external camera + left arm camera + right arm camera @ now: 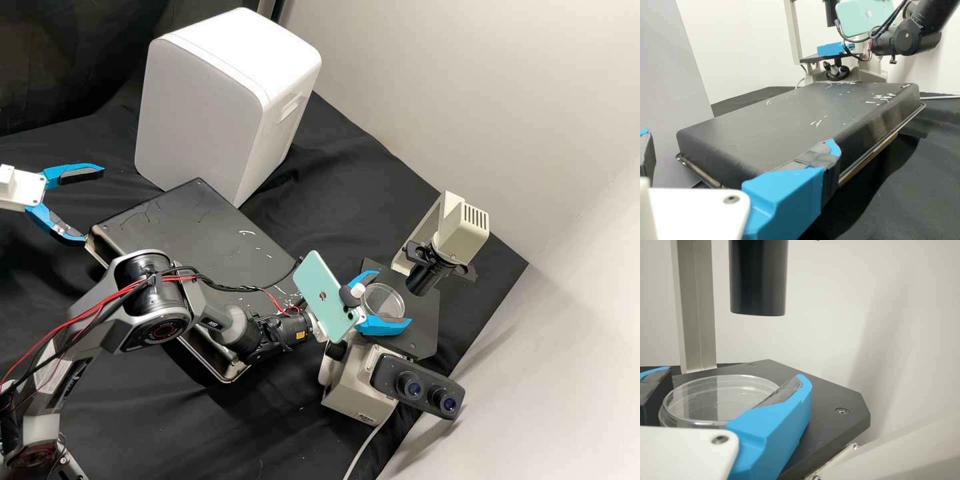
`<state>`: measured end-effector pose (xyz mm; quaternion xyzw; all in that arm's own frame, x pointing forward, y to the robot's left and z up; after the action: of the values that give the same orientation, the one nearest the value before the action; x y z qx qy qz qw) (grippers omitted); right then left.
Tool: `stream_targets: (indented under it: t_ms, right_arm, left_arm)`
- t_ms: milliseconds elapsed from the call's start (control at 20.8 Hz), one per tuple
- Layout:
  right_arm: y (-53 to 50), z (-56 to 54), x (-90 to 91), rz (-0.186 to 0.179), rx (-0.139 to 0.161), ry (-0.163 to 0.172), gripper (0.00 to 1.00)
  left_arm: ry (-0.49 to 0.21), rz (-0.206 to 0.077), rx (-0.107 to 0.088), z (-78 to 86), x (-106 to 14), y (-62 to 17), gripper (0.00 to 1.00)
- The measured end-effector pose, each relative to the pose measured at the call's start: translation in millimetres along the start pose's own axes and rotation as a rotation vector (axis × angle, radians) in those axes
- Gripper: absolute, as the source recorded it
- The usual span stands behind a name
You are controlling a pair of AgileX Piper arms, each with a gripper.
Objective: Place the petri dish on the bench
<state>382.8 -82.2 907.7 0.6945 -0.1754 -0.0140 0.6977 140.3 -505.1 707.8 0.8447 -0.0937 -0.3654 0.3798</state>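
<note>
Since the petri dish (715, 400) sits right inside my right gripper (390, 299), bracketed on both sides and resting on the microscope stage (830, 400) beneath me, I judge this to be the grasp step. Whether I am pinching its wall or merely bracketing it, I cannot tell. To do it well I should squeeze the low wall gently and keep the dish level. I should lift only slightly — the dark lens barrel (758, 277) hangs just above and ahead of me — then draw back toward my wrist before heading for the bench.
</note>
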Motion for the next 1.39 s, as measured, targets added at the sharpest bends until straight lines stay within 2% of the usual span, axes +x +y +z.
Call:
stream_targets:
  t_ms: [240, 576, 672, 768, 816, 1008, 1200, 1392]
  right_arm:
    - [-1.7, -1.0, -7.7, 0.005, 0.008, 0.01, 0.0]
    - [2.7, -8.1, -46.7, -0.002, 0.058, 0.013, 0.0]
    - [3.2, -14.2, -60.8, 0.008, 0.079, 0.043, 0.0]
    - [1.7, -20.3, -76.3, -0.01, 0.096, 0.058, 0.0]
    - [-0.2, -23.2, -83.7, -0.024, 0.093, 0.066, 0.0]
    - [-2.0, -34.7, -108.0, -0.045, 0.113, 0.121, 0.0]
    - [-2.2, -45.1, -125.9, -0.037, 0.134, 0.182, 0.0]
    - [-8.8, -57.0, -138.8, -0.059, 0.152, 0.245, 0.0]
  left_arm:
    - [0.0, 0.0, 0.0, 0.0, 0.0, 0.0, 1.0]
    - [0.0, 0.0, 0.0, 0.0, 0.0, 0.0, 1.0]
    - [0.0, 0.0, 0.0, 0.0, 0.0, 0.0, 1.0]
    - [0.0, 0.0, 0.001, 0.0, 0.0, 0.0, 1.0]
    - [0.0, 0.0, 0.001, 0.0, 0.0, 0.0, 1.0]
    - [0.0, 0.0, 0.001, 0.0, 0.0, 0.0, 1.0]
    - [0.0, 0.0, 0.001, 0.0, 0.0, 0.0, 1.0]
    - [0.001, -0.007, 0.0, -0.2, 0.4, -1.3, 1.0]
